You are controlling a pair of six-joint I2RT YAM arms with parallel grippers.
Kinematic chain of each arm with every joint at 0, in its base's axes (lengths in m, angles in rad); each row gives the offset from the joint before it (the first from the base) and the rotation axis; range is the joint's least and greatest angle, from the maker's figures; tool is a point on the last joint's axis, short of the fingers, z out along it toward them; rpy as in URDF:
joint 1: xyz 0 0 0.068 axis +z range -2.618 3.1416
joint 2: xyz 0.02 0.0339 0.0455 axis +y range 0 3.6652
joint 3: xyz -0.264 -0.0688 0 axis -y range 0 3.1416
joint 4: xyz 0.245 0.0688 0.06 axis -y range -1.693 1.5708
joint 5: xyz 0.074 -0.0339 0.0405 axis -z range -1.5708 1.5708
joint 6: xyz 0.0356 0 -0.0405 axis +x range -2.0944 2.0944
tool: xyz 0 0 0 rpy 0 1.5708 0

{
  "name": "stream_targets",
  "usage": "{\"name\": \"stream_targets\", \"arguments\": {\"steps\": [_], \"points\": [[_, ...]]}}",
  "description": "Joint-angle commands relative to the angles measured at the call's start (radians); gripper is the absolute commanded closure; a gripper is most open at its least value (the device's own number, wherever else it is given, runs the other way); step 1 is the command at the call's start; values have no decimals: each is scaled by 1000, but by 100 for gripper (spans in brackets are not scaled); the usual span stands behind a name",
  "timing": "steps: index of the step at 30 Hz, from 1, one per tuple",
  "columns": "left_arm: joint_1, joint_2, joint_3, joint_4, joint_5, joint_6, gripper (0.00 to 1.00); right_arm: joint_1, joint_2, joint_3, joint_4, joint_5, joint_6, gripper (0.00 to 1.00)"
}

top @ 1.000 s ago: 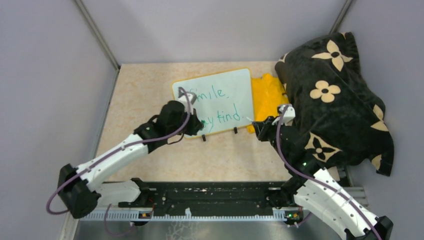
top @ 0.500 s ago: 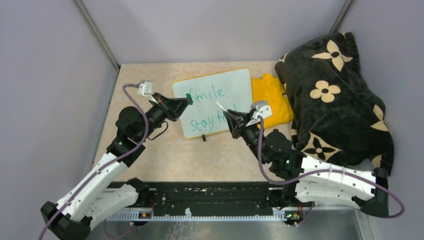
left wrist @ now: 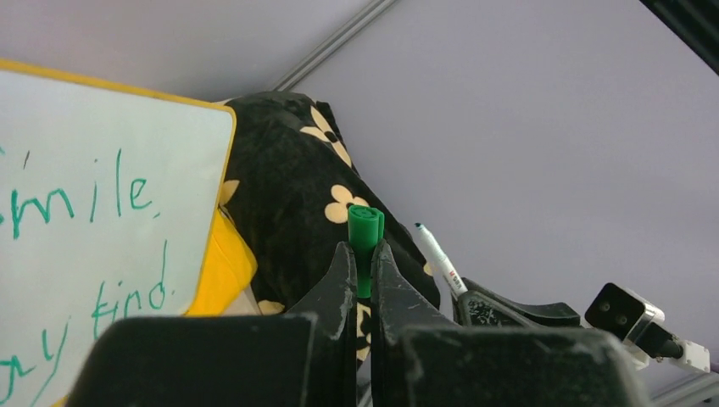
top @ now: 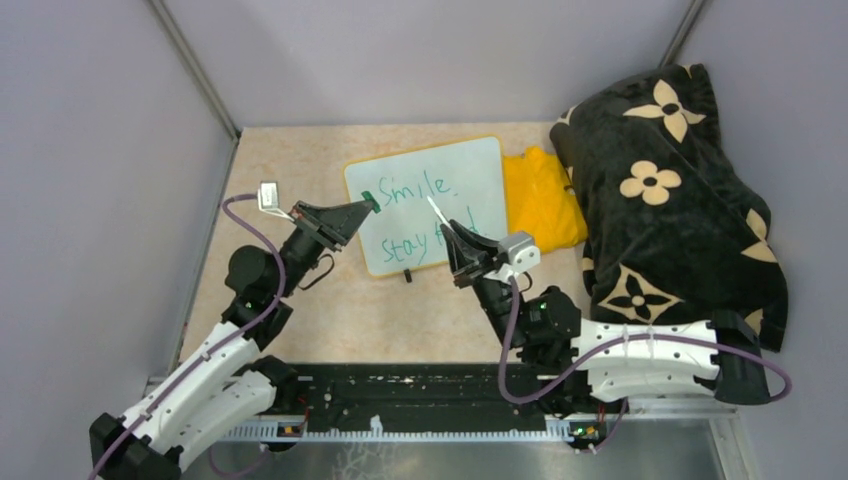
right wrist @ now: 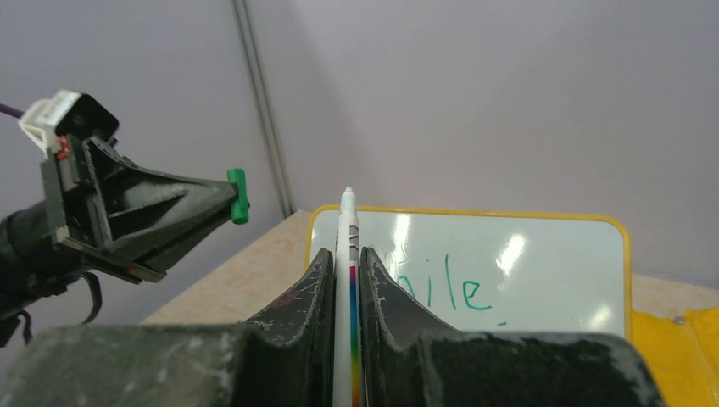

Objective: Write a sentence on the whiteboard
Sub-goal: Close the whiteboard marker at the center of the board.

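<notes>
**Top external view.** You will find the whiteboard [top: 430, 200] lying on the table [top: 300, 170], its two black feet on the edge nearest the arm bases. The sentence [top: 415, 215] is written on it in green, in two lines: "Smile." above "stay kind." The left gripper [top: 368, 203] sits at the whiteboard's left edge, beside the "S", clenched on a green cap [top: 369, 198]. The right gripper [top: 447, 232] is over the whiteboard's lower right part and covers part of "kind". It is clamped on a white marker [top: 437, 212] whose tip points toward the far side of the whiteboard. A yellow cloth [top: 540, 200] touches the whiteboard's right edge. A black flowered blanket [top: 670, 190] lies beyond the cloth, further right.

**Left wrist view.** Your left gripper [left wrist: 363, 254] has its jaws pressed together on the green cap [left wrist: 365, 229], which stands out past the fingertips. The whiteboard [left wrist: 195, 153] fills the left of this view, with "mile" and "kind" legible. The marker [left wrist: 437, 254] shows to the right.

**Right wrist view.** Your right gripper [right wrist: 346, 254] pinches the marker [right wrist: 348, 246] lengthwise between its fingers. The whiteboard [right wrist: 551, 271] lies ahead of it, with "ile" showing. The left gripper [right wrist: 225, 197] and the green cap [right wrist: 238, 196] are to the whiteboard's left.
</notes>
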Motion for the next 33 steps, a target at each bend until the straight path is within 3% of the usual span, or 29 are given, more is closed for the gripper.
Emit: {"name": "stream_targets", "arguments": {"steps": [1,16,33], "points": [[9,-20,-57,152,10,-115,100,9,-61,-14,14,-67,89,100],[10,-9,-122,343,85,-241,100,9,-89,-29,-71,-242,254,100],[9,6,-117,370,50,-328,100,10,-27,44,-82,-351,301,100]]}}
